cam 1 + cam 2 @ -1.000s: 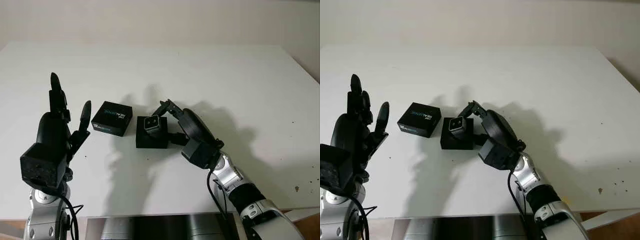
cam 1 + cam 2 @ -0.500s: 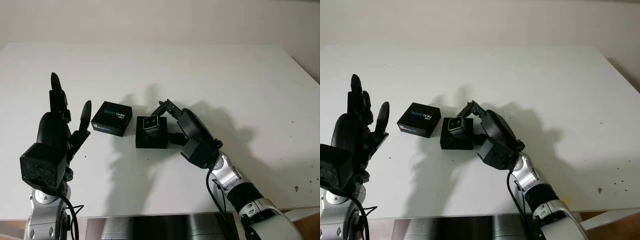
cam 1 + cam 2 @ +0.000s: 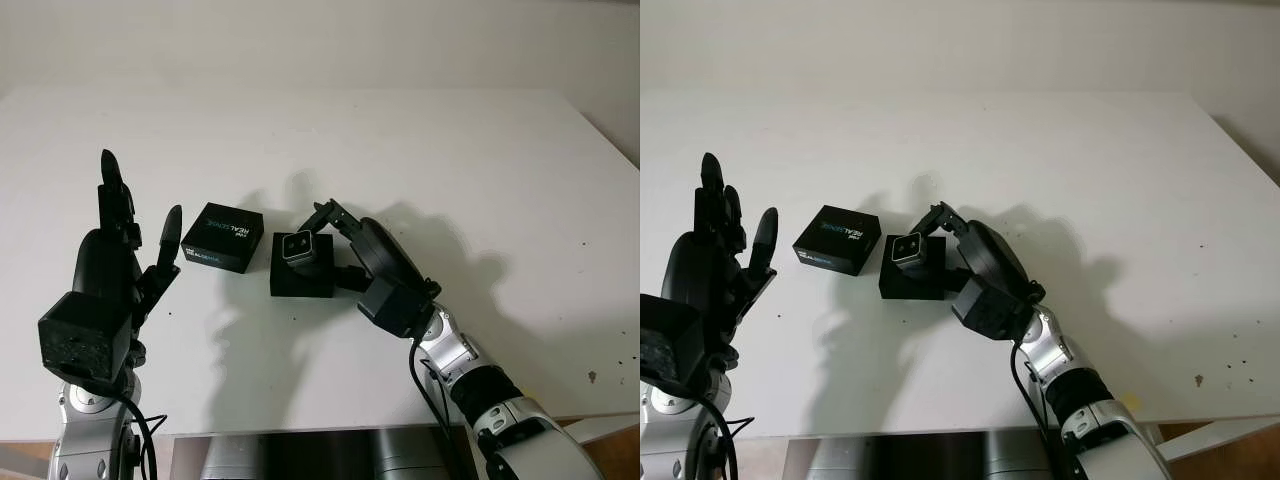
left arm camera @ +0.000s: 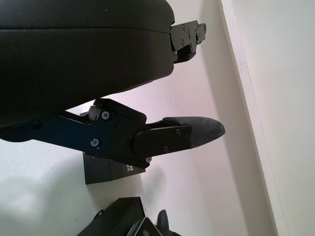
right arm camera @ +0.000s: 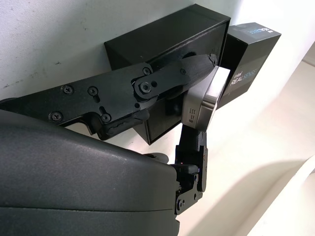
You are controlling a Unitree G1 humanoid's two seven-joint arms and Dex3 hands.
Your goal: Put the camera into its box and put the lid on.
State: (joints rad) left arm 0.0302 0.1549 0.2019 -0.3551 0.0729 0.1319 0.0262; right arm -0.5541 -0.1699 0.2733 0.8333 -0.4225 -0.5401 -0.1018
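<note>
A small silver camera [image 3: 301, 245] is pinched in my right hand [image 3: 320, 240], which is about half open around it. The camera sits over the far part of the open black box [image 3: 300, 281], lens face upward; I cannot tell whether it touches the box. In the right wrist view, the camera [image 5: 204, 98] lies between a finger [image 5: 172, 73] and the thumb, with the box [image 5: 162, 37] behind it. The black printed lid [image 3: 224, 236] lies flat on the table just left of the box. My left hand [image 3: 125, 245] is open, raised upright left of the lid.
The white table [image 3: 420, 150] stretches wide behind and to the right of the box. Its front edge [image 3: 300, 430] runs close beneath both arms. In the left wrist view, the lid [image 4: 110, 169] lies beyond the left hand's finger.
The right hand has shifted the camera very slightly left over the box. The left hand and the lid have stayed put.
</note>
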